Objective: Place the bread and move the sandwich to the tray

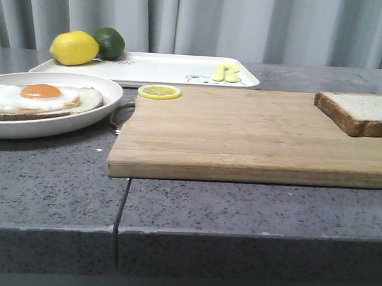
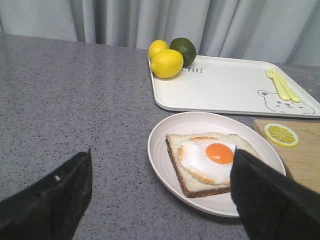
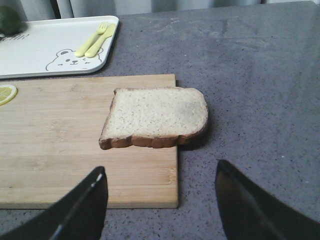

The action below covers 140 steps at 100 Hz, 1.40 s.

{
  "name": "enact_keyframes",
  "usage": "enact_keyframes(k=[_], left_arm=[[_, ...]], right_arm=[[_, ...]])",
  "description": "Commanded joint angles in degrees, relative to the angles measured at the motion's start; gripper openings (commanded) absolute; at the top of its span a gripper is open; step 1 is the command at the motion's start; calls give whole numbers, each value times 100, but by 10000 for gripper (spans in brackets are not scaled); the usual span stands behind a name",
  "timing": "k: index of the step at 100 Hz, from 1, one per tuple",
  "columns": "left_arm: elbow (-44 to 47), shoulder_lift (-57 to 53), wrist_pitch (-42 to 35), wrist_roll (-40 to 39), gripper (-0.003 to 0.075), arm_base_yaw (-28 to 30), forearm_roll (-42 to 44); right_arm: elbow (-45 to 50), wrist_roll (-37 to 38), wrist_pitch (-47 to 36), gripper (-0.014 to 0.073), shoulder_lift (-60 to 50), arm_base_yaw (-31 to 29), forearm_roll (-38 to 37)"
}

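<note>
Left gripper point(image 2: 160, 200) low in its wrist frame, jaws spread wide, gripping nothing, hanging short of the plate point(image 2: 165, 150). Right gripper point(image 3: 162, 205) part open, empty, just short of the bread point(image 3: 155, 117). One bread slice, centre frame, overhanging the cutting board's point(image 3: 75, 145) edge. One sandwich point(image 2: 207, 162), egg up, on the plate at lower centre. Further back, one tray point(image 2: 225, 87) in the upper right carrying two lemons point(image 2: 166, 63), one lime point(image 2: 183, 49), two pieces of yellow cutlery point(image 2: 282, 85). One lemon slice point(image 2: 281, 134) on the board.
</note>
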Motion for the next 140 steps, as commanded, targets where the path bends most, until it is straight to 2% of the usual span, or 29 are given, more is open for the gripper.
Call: enact_keyframes(k=[1,24,43,56,77,90,117,140], left_arm=[[-196,95,-445,-49,536,-53,-54],[-196,95,-445,-49,536,-53,-54],[-196,95,-445,-49,536,-53,-54],[-196,95,-445,-49,536,-53,-54],[-196,95,-445,-49,536,-53,-54],[-196,95,-445,-49,536,-53,-54],[-196,95,-445,-49,536,-53,-54],[-196,95,-445,-49,536,-53,-54]], right_arm=[[-197,-22,-215,477,114,8,-137],[-209,-279,-168,477,126,-52,28],[-395,-1024,-459,475,406,-330,824],[-583,-1865,-653,475,894,-674,1758],[-702,-3649,-935,475,1863,-1419,3702],[-702,-4648,-940,475,2400,-1862,4659],[-702,-6064,-1101,475,3515,-2497,6480],[-702,-7121,-1116,475,4348,-2647,7823]])
